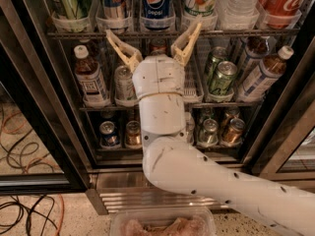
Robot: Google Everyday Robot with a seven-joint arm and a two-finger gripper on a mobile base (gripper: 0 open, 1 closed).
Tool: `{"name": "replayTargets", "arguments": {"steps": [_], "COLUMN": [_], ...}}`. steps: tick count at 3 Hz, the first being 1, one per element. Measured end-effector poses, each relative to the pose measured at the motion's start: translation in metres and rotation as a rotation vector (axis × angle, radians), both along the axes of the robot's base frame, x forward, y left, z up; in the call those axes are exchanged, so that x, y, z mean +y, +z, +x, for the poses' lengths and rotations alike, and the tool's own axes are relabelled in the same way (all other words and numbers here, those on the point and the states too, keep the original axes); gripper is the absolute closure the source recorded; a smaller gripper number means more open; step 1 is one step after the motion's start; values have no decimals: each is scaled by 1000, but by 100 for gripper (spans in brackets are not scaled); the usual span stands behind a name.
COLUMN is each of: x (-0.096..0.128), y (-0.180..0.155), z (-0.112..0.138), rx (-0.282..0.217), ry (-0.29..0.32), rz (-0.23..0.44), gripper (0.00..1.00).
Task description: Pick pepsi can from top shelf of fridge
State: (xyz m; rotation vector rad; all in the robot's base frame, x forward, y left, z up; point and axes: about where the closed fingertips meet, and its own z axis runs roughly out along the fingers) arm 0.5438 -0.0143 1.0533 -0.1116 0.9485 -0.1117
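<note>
your hand (153,30) spread wide, gripping nothing | tips level with top shelf (246,33) front | pepsi can (156,1) just above, untouched | fridge (34,97) frame left

A single camera looks from behind and above the arm (206,176), facing the fridge (118,193) at close range and tilted downward. The floor (64,220) shows along the bottom edge, and the top shelf (78,34) is cut off at the upper edge. The gripper (153,29), its fingers spread, sits at upper centre. The arm enters from lower right.
</note>
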Motion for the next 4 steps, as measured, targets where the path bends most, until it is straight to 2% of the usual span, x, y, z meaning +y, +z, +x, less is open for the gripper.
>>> {"name": "replayTargets", "arguments": {"steps": [2, 4], "x": [0, 1], "y": [0, 0], "z": [0, 0], "rx": [0, 0], "ry": [0, 3], "rz": [0, -3], "gripper": [38, 22]}}
